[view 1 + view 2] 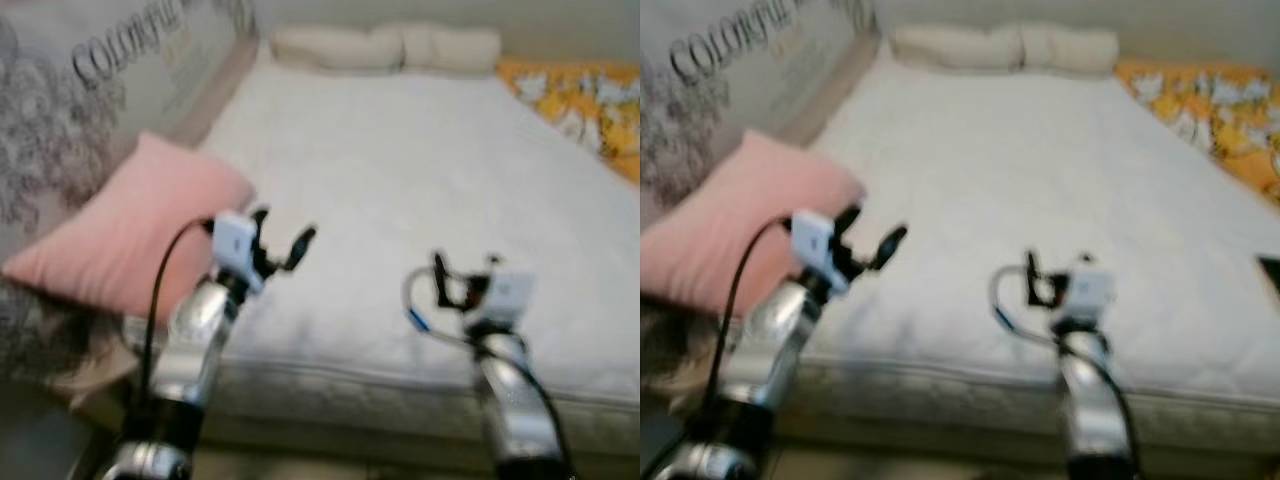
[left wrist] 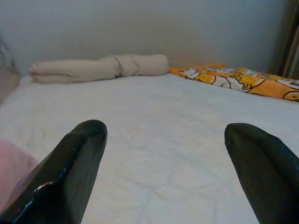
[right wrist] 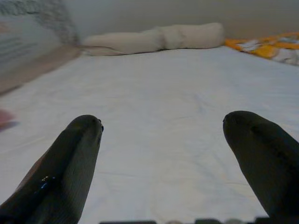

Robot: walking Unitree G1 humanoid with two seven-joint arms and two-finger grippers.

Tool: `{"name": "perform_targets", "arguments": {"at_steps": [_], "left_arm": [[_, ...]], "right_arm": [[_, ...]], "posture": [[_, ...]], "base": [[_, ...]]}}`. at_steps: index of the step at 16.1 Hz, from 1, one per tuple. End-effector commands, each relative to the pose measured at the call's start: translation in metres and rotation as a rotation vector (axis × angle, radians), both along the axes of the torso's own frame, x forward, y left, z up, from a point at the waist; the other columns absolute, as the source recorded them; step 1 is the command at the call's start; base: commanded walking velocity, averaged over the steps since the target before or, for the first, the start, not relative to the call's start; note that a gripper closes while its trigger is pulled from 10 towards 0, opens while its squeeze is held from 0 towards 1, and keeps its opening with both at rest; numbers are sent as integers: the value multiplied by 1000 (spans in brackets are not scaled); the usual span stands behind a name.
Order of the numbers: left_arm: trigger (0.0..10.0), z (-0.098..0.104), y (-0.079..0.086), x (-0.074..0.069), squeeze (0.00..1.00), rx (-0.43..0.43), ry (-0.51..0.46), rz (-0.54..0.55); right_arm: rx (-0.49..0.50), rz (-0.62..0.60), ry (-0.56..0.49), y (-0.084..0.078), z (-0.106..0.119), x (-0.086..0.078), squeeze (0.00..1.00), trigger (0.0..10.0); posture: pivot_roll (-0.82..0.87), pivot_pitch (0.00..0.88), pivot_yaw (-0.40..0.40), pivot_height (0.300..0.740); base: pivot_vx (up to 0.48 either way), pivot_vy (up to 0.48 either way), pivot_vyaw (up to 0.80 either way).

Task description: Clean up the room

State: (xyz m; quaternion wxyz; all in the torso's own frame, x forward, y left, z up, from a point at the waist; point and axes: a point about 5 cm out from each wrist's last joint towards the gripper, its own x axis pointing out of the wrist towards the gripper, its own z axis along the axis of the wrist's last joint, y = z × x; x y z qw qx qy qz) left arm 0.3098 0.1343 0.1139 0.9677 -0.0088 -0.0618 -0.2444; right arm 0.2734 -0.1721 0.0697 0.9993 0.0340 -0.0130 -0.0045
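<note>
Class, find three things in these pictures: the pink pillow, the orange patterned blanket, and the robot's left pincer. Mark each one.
pink pillow (image 1: 130,235), left eye view, middle of its top face.
orange patterned blanket (image 1: 585,100), left eye view, its folded part at the bed's far right.
left pincer (image 1: 283,238), left eye view, midway between its open fingertips.

White bed (image 1: 400,180), cream bolster (image 1: 385,47) along its far edge by the wall. Patterned grey fabric with "COLORFUL" lettering (image 1: 90,90) on the left.

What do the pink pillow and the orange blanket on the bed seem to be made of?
The pink pillow looks like soft matte cloth over stuffing; it is plump, with rounded edges. The orange blanket looks like thin printed fabric, lying flat with gentle folds. The blur hides any weave.
</note>
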Motion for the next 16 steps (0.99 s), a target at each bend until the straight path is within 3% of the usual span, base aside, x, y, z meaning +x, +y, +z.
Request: {"name": "perform_targets", "arguments": {"at_steps": [1, 7, 11, 16], "left_arm": [[10000, 4, -4, 2, 0, 0, -15, 0], [10000, -11, 8, 12, 0, 57, 55, 184], [10000, -23, 18, 12, 0, 79, 104, 318], [10000, -28, 15, 10, 0, 83, 115, 335]], "right_arm": [[-9, -13, -13, -7, 4, 2, 173, 10000], [28, -8, -91, -6, 10, -5, 173, 10000], [25, -4, -88, -6, 8, -10, 176, 10000], [20, 1, -84, -5, 7, -9, 173, 10000]], "posture": [[-76, 0, 26, 736], [-80, 0, 25, 736], [-82, 0, 29, 736], [-76, 0, 25, 736]], "base": [[0, -480, 0], [0, -480, 0], [0, -480, 0], [0, -480, 0]]}}
